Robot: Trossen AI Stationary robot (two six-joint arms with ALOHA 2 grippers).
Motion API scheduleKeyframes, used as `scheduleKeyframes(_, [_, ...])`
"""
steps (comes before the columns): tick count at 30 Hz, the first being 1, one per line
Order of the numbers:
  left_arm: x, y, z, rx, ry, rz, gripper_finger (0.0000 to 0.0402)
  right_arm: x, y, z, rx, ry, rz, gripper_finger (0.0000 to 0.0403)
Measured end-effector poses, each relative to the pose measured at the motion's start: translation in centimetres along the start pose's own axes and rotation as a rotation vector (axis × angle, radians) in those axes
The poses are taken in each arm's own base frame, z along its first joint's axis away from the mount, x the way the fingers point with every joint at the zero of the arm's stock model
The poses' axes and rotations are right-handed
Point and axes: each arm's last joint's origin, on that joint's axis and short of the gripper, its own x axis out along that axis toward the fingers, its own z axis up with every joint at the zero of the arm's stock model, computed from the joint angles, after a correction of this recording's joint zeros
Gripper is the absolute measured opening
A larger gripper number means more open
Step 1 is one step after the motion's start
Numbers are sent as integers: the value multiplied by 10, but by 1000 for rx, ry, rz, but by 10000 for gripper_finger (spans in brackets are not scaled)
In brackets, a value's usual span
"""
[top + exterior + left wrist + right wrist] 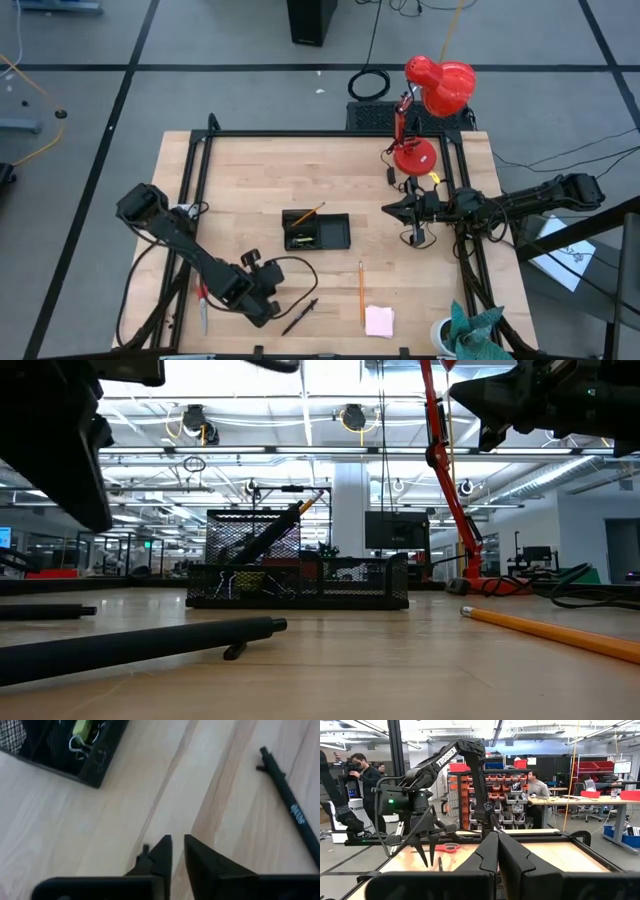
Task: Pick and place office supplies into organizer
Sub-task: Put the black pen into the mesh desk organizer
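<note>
Lower left of the high view: left gripper (268,312) hovering over bare wood, fingers (161,854) slightly parted with nothing between them (a narrow gap in its own wrist view). Just right of it, a black pen (300,316) lying slantwise. Further right, orange pencil (361,291) lengthwise on the table, pink note pad (379,321) below it. Red-handled scissors (202,303) at the left table edge. Centre: black organizer (335,233), one pencil leaning out of its taller compartment, a yellow-green piece (82,727) inside. Right of centre: right gripper (392,209) clenched empty, near the red lamp (438,85).
</note>
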Motion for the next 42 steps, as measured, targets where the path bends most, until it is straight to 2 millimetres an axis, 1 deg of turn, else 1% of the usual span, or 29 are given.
scheduleKeyframes(3, [2, 0, -1, 61, 57, -25, 98, 0, 0, 0, 0, 0, 0, 4])
scheduleKeyframes(7, [12, 0, -3, 137, 146, -37, 176, 0, 0, 0, 2, 0, 0, 4])
scheduleKeyframes(10, [19, 4, -4, 156, 181, 11, 238, 0, 0, 0, 0, 0, 0, 4])
scheduleKeyframes(12, [26, 8, -5, 161, 216, 60, 270, 0, 0, 0, 0, 0, 0, 4])
scheduleKeyframes(14, [32, 11, -7, 169, 258, 96, 290, 0, 0, 0, 0, 0, 0, 4])
scheduleKeyframes(17, [40, 13, -10, 179, 311, 119, 295, 0, 0, 0, 0, 0, 0, 4])
scheduleKeyframes(20, [45, 10, -10, 195, 339, 101, 280, 0, 0, 0, 0, -1, 0, 4])
scheduleKeyframes(23, [52, 9, -11, 209, 357, 93, 251, 0, 0, 0, 0, 0, 0, 4])
scheduleKeyframes(27, [58, 9, -11, 202, 381, 87, 196, 0, 0, 0, 0, 0, 0, 4])
scheduleKeyframes(33, [62, 7, -7, 201, 382, 29, 102, 0, 0, 0, 1, 0, 0, 4])
scheduleKeyframes(37, [63, 7, -6, 218, 377, 16, 48, 0, 0, 0, 1, 0, 0, 4])
scheduleKeyframes(40, [63, 6, -5, 220, 338, 31, 18, 0, 0, 0, 0, 0, 0, 4])
scheduleKeyframes(42, [64, 4, -3, 218, 296, 39, 10, 0, 0, 0, 0, 0, 0, 4])
